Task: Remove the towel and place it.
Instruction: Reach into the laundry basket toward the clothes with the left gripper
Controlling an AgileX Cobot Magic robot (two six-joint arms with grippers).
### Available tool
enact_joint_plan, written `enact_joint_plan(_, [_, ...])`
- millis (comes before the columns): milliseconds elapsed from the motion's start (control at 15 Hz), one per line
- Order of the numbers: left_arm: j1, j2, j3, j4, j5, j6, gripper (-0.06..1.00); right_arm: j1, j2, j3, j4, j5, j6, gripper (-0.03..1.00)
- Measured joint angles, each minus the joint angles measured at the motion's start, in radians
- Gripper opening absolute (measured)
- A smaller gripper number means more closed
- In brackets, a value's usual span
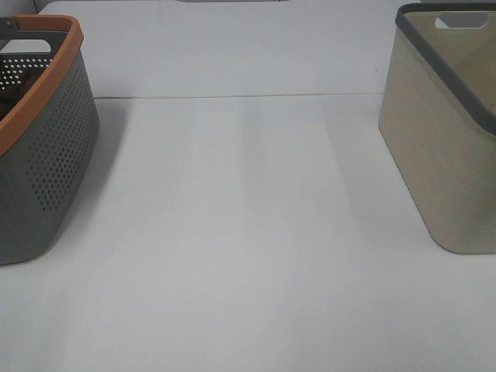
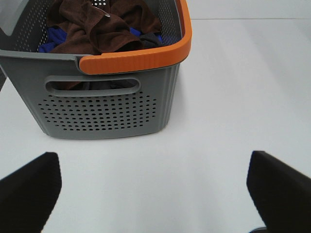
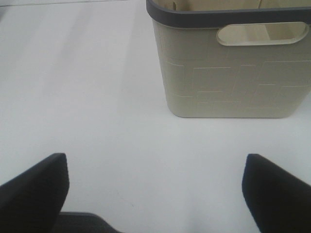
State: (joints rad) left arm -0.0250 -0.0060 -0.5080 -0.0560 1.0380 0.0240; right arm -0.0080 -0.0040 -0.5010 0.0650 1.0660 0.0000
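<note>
The dark brown towel is seen crumpled inside the grey perforated basket, heaped over a blue cloth. Because it is bundled on top, it is judged that it can be lifted out from above without the cloth under it being disturbed much. It lies ahead of the left hand, beyond the basket's near wall and orange rim, and well apart from the fingers. The left hand is held wide open with nothing between its fingers, drawn back over the bare desk, presumably so that the basket can be approached. The right hand is likewise spread open and empty. The towel is nowhere near it. What is faced by that hand is a beige basket with a dark grey rim, standing apart across the desk. That basket is taken to be the likely place for the towel, though this cannot be confirmed.
</note>
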Motion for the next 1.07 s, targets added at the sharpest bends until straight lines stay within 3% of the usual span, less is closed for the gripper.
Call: enact_joint_plan(1067, [0.000,0.000,0.000,0.000,0.000,0.000,0.99,0.000,0.000,0.000,0.000,0.000,0.000,0.90])
